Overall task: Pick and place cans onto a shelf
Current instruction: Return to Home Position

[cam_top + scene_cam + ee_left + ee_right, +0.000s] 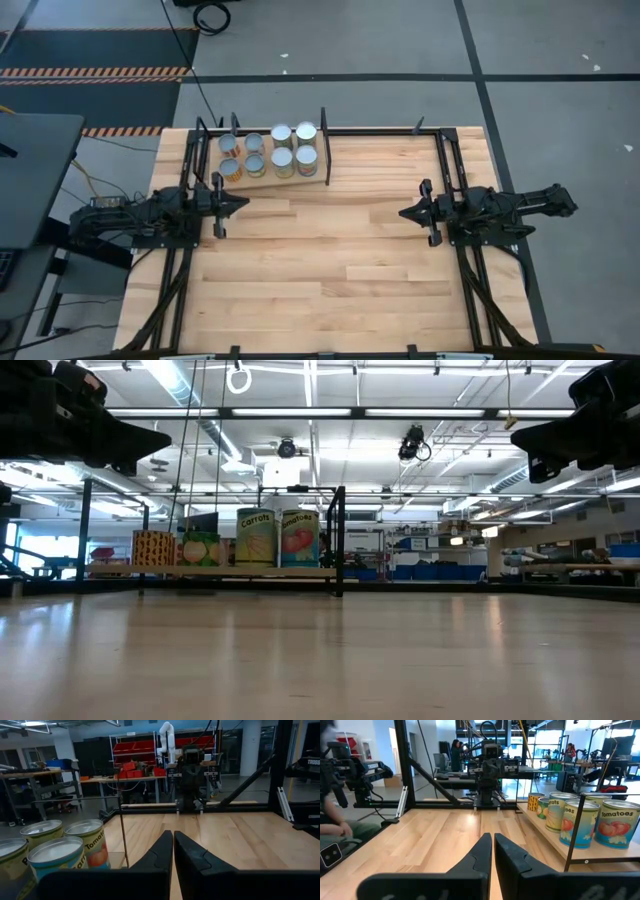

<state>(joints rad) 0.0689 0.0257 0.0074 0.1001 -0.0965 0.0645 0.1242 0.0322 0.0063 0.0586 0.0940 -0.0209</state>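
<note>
Light wood counter (330, 270), bare between the two arms. Eight cans (268, 150) all on the shelf (230, 571), at the counter's edge on the left arm's side. Two rows of four, upright, packed close, to the left of the black divider (323, 148). None on the counter itself. Placing judged done; only the return to rest left.

Left tool (240, 203) just in front of the shelf's near edge, pointing toward centre, fingers drawn nearly together, holding nothing. Right tool (408, 212) well apart from the shelf, across the counter, facing the left one, likewise narrow and empty.

For the homing: keep both tools narrow and level, and draw each arm back along its own line, away from centre. Watch the left arm most, being nearest the shelf and its front row of cans; no swing toward them, no dip. Slow finish, so nothing jars the counter and tips the tight rows. Right arm: free path, little risk seen.
</note>
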